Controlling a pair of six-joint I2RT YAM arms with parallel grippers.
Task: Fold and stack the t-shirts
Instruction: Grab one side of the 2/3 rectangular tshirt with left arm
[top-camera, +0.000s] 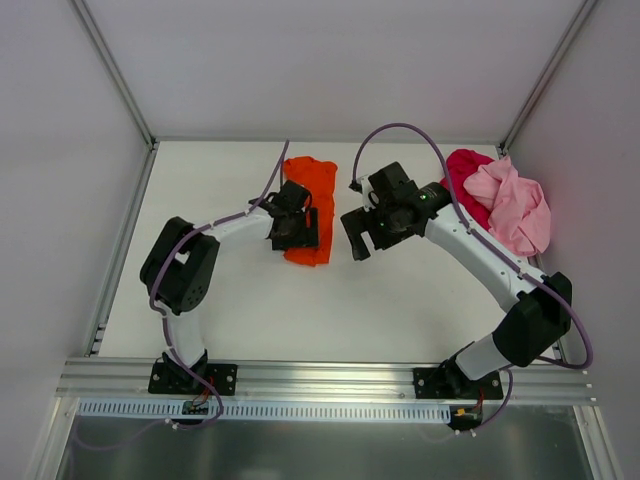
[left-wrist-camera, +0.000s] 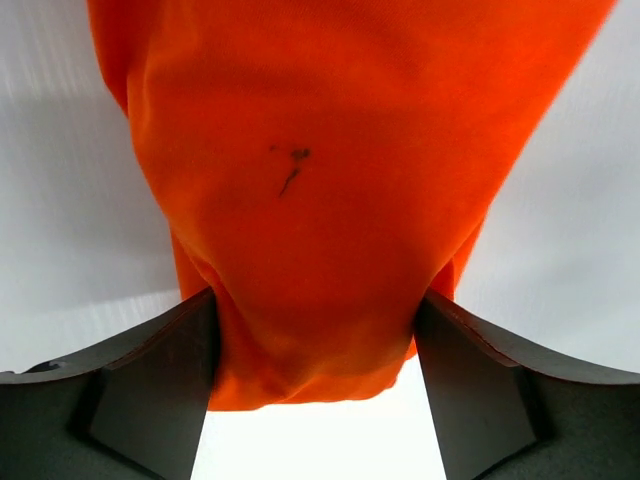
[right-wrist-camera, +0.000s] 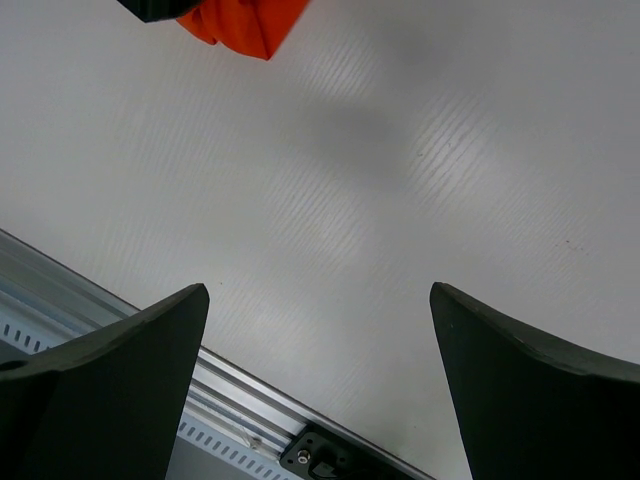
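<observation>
- Top external view has the orange t-shirt (top-camera: 310, 172) lying as a narrow strip, near to far, mid-table (top-camera: 340, 310), with the left gripper (top-camera: 295, 228) over its near half.
- Left wrist view: the two fingers (left-wrist-camera: 150, 380) flank the shirt's bunched near end, and cloth touches both inner faces. Whether they truly pinch it yet, I cannot tell.
- Right gripper (top-camera: 360, 238) hangs just right of the strip, jaws spread wide over bare table, holding nothing.
- Pink t-shirt (top-camera: 515, 205) sits crumpled on the red t-shirt (top-camera: 462, 178) at the far right corner, both unfolded.
- Step in hand, as I judge it: taking hold of the orange shirt's near end for a fold. The task looks early, with nothing stacked.
- Next move likely calls for a firm bite on the cloth, then carrying the near end toward the far end without dragging the whole strip.
- Hidden: the left arm covers the shirt's middle from above. A small dark mark on the cloth in the left wrist view is too unclear to name.
</observation>
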